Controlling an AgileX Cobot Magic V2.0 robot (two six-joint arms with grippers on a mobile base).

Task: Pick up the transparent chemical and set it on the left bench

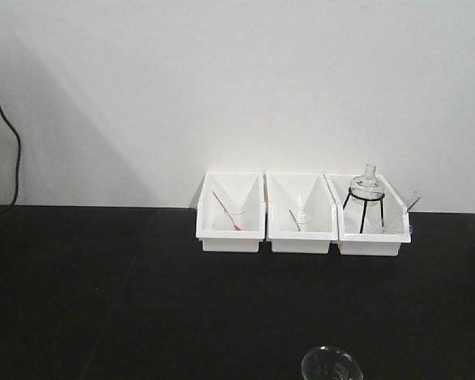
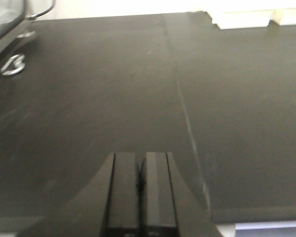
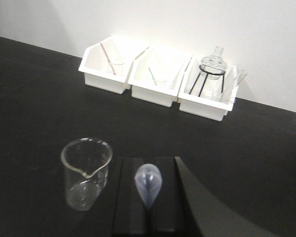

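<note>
In the right wrist view my right gripper [image 3: 148, 164] is shut on a small translucent teardrop-shaped bulb [image 3: 148, 185] that stands up between the jaws. An empty clear glass beaker [image 3: 86, 173] stands on the black bench just left of the gripper, apart from it; its rim also shows at the bottom of the front view [image 1: 331, 365]. My left gripper [image 2: 140, 159] is shut and empty, low over the bare black bench [image 2: 89, 108]. Neither gripper shows in the front view.
Three white bins stand in a row against the back wall: the left bin [image 1: 231, 233] holds a red-tipped stick, the middle bin [image 1: 301, 235] small clear glassware, the right bin [image 1: 370, 241] a glass flask [image 1: 368, 186] on a black tripod. A seam [image 2: 183, 106] crosses the bench.
</note>
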